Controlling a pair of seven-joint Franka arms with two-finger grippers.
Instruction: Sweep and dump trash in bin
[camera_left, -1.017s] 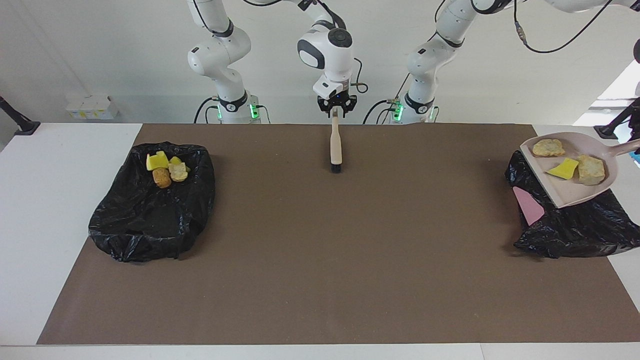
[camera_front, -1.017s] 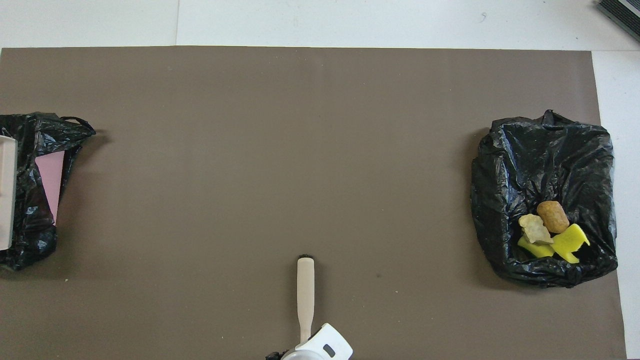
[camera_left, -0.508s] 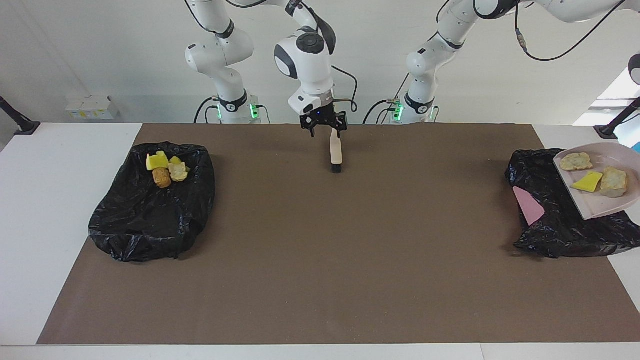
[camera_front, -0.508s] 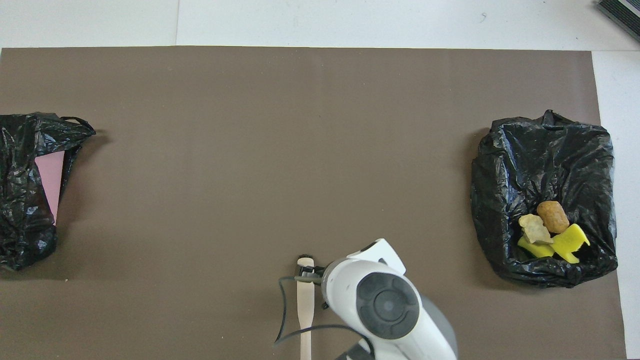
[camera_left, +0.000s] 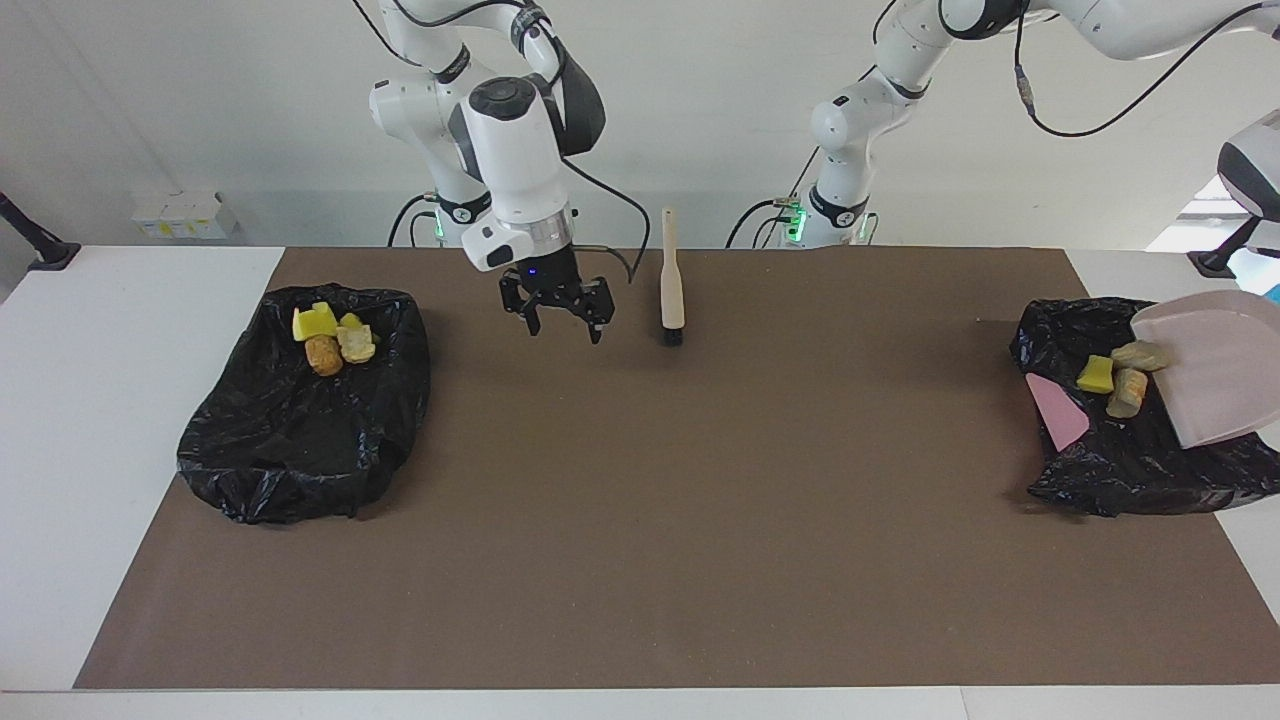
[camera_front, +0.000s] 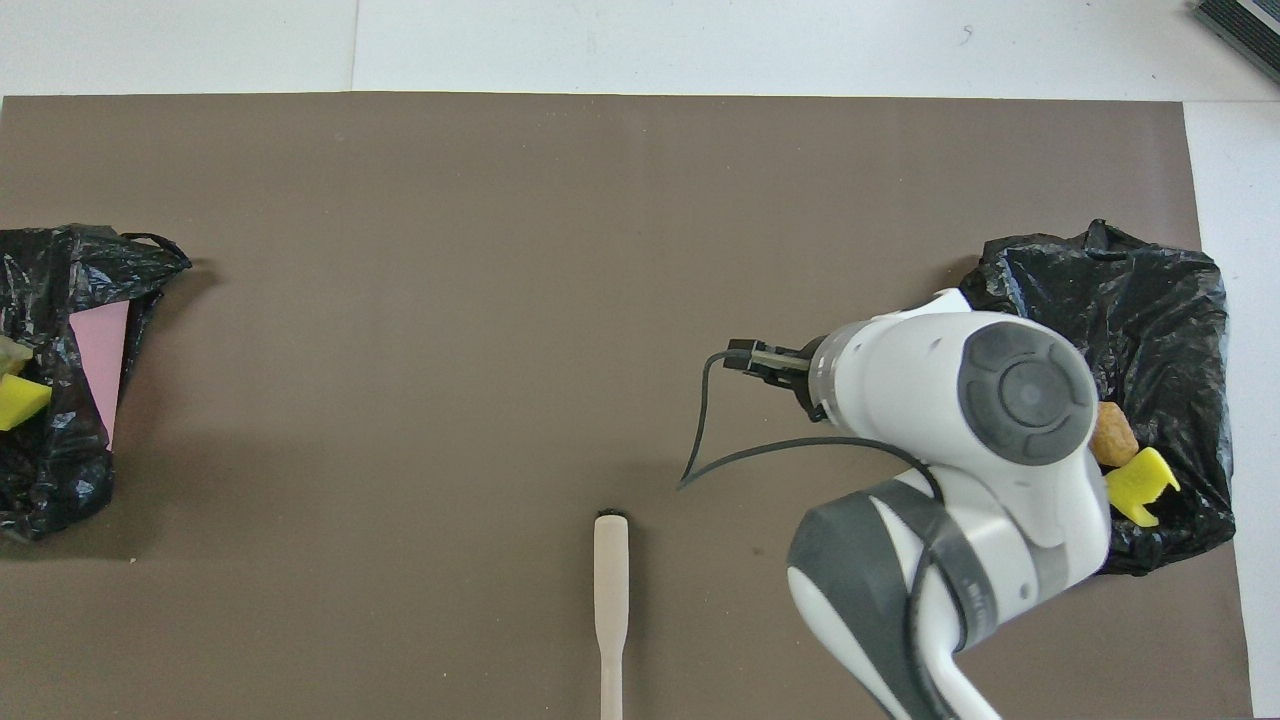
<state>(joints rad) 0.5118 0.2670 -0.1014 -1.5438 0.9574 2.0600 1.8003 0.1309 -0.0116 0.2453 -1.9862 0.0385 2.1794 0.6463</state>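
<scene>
Clearly the dump was the step in hand: the pale pink plastic dustpan hung tilted over the crumpled black bin bag at the left arm's end. Its handle ran out of view toward the left gripper, unseen but, by my judgement, clenched on it. Three yellow and tan trash chunks lay in that bag, and four more in the other black bag. The right gripper hovered released over the brown mat, beside the wooden-handled brush. Tipping steeply over the bag's middle should avoid spills.

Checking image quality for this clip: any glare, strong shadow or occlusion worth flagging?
Facing view: bright window glare at the left arm's end, behind the dustpan. Overhead view: the right arm's body hides part of the bin bag.
</scene>
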